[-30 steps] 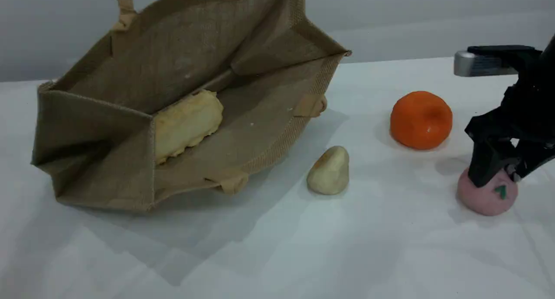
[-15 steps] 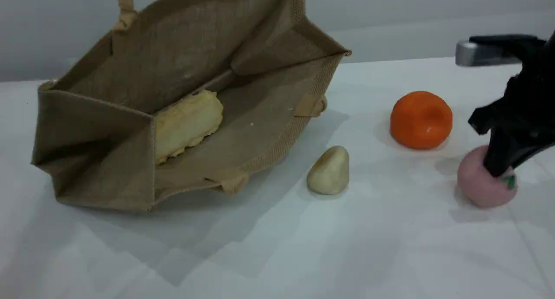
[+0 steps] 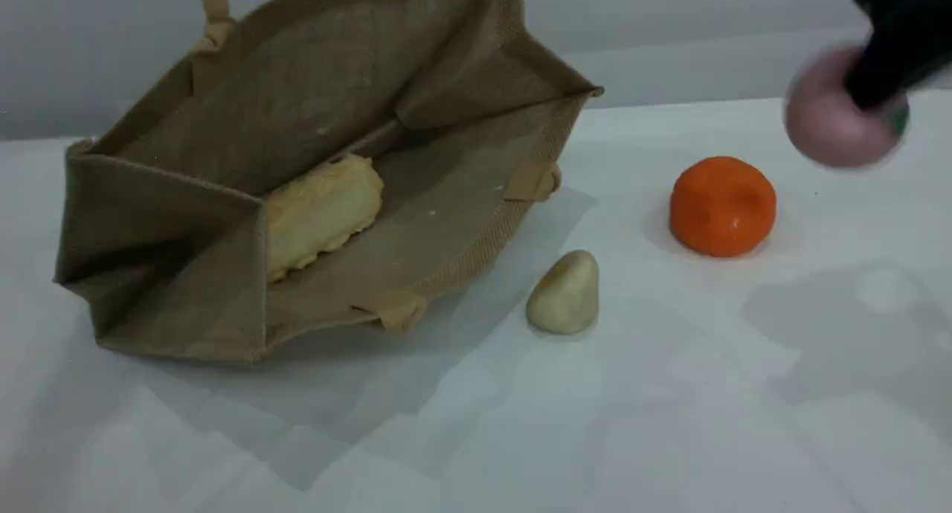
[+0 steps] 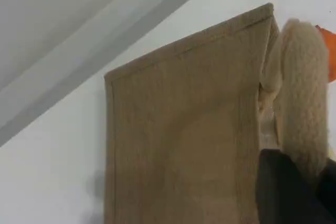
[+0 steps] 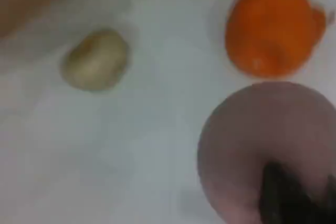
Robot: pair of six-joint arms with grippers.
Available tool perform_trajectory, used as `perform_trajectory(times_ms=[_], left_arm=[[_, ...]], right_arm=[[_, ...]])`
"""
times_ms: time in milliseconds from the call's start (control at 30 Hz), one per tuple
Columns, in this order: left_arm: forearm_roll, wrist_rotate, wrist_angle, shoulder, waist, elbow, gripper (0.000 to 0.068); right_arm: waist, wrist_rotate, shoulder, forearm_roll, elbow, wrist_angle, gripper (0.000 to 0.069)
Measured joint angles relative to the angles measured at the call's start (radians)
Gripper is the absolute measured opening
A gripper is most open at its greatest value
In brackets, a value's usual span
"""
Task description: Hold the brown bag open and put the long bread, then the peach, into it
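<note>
The right hand (image 3: 881, 82) is gripping the peach (image 3: 833, 115) clear of the table (image 3: 669, 394), near its far right edge, ready for bagging. The left hand (image 4: 294, 192) is clenching a handle (image 4: 302, 93), keeping the bag (image 3: 297, 126) open; the bread (image 3: 320, 212) is lying inside.

The scene view looks down aslant across the counter (image 3: 669, 424). The left wrist view sits close against the bag (image 4: 178, 129). The right wrist view faces down from above, sharing the orange fruit (image 5: 270, 27) and cream lump (image 5: 95, 59) with the scene view.
</note>
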Motion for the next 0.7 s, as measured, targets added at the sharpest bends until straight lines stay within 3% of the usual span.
perform_trajectory(times_ms=[167, 433, 700], left_arm=[[0.000, 0.000, 0.000, 0.000, 0.000, 0.000, 0.0092], [0.000, 0.000, 0.000, 0.000, 0.000, 0.000, 0.0092], [0.000, 0.000, 0.000, 0.000, 0.000, 0.000, 0.0092]], right_arm=[[0.143, -0.112, -0.089, 0.026, 0.053, -0.124, 0.0017], [0.357, -0.182, -0.075, 0.108, 0.117, -0.386, 0.0017], [0.483, -0.183, 0.038, 0.106, 0.113, -0.590, 0.0017]])
